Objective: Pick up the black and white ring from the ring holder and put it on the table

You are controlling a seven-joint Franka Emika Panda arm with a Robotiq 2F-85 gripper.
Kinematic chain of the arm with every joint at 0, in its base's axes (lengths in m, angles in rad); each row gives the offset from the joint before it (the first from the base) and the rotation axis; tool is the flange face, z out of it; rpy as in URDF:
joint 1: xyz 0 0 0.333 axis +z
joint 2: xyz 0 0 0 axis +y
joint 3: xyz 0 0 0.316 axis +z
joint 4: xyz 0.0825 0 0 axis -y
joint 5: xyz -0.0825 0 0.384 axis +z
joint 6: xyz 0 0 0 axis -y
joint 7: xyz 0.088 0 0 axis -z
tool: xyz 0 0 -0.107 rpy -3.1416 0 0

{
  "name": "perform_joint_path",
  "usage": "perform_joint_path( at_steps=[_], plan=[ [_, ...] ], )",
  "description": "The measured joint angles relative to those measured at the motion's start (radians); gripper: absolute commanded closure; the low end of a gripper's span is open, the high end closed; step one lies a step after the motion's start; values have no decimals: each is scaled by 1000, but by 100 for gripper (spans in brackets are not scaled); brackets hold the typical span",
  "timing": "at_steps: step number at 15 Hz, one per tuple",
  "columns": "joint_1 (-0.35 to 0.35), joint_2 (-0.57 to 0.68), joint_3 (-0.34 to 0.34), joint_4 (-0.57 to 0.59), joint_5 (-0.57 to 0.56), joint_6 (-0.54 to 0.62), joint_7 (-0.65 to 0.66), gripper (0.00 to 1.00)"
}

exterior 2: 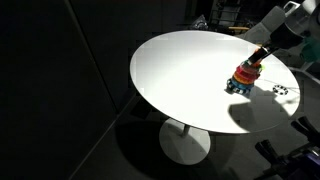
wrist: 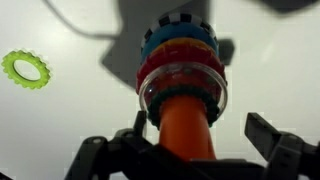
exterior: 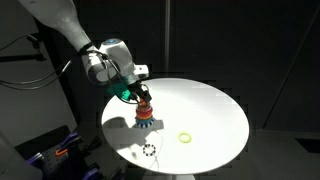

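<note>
The claw (exterior: 141,96) hangs right over the ring holder (exterior: 145,116) on the round white table (exterior: 210,105). In the wrist view its 2 fingers (wrist: 272,140) stand wide apart, 1 on each side of the orange peg (wrist: 187,125), and they hold nothing. The bottom edge of that view cuts the fingers off. They do not touch the peg.

A black and white ring (exterior: 150,152) lies flat on the table near the holder, apart from it. It shows in both exterior views, but it is tiny and its teeth are hard to see (exterior 2: 281,91).

In the wrist view the peg fills the middle and looks blurry. Red and blue rings sit around it. At the far end of the stack a black and white checked edge (wrist: 185,17) peeks out. Most of it is hidden behind the other rings, so I cannot tell if it is a ring or part of the base.

A yellow-green ring (wrist: 25,68) with teeth lies by itself on the table, well away from the holder (exterior: 185,137).

The room around the table is dark.
</note>
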Motion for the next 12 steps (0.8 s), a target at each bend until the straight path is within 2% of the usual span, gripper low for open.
perform_joint_path(
  at_steps=[12],
  plan=[
    [-17,0,7,5,28,0,-1,0]
  ],
)
